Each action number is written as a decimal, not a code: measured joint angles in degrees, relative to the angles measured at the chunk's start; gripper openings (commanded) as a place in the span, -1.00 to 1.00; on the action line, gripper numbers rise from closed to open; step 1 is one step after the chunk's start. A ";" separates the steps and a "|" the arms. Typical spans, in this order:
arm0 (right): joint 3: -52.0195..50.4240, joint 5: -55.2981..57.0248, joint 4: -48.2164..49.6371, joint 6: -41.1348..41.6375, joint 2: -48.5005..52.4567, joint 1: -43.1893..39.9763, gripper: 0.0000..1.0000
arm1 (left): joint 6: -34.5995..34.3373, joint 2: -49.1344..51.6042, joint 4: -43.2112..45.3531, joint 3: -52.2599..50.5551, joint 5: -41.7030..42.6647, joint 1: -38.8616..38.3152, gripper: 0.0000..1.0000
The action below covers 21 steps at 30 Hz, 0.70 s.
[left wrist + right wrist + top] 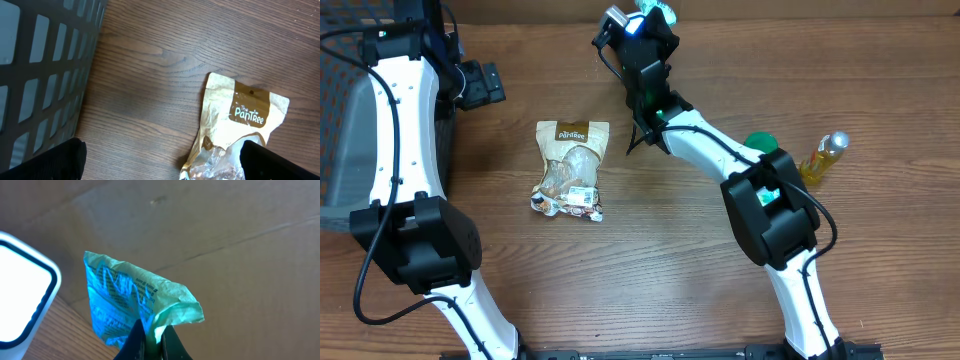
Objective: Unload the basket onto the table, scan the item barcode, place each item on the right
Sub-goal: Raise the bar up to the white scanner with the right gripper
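Observation:
My right gripper [653,22] is raised at the back of the table and shut on a thin green packet [658,7]. In the right wrist view the packet [131,299] sticks up from between the fingers [135,342], crumpled, with its printed face lit blue. A white scanner [20,292] sits just left of it; from overhead the scanner [616,17] is out of view. No barcode is legible. My left gripper [483,84] hovers open beside the basket, its fingers [55,160] wide apart and holding nothing.
A tan Pantree snack bag [570,165] lies flat mid-table, clear of the left gripper's right finger. A dark mesh basket [40,65] stands at far left. A yellow bottle [823,157] and a green lid [758,143] lie right.

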 measured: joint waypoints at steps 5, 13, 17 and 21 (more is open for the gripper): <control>0.00 1.07 3.39 -1.84 2.05 0.00 -0.93 | 0.02 0.00 0.00 0.00 0.00 0.00 0.99; 0.00 -0.24 3.37 -1.55 2.60 0.07 -0.93 | 0.00 0.00 0.00 0.00 0.00 0.00 0.99; 0.00 -1.51 0.15 -0.44 2.60 0.11 -0.93 | 0.00 0.00 0.00 0.00 0.00 0.00 0.99; 0.04 -2.78 -4.20 0.76 2.60 0.11 -0.93 | 0.00 0.00 0.00 0.00 0.00 0.00 0.99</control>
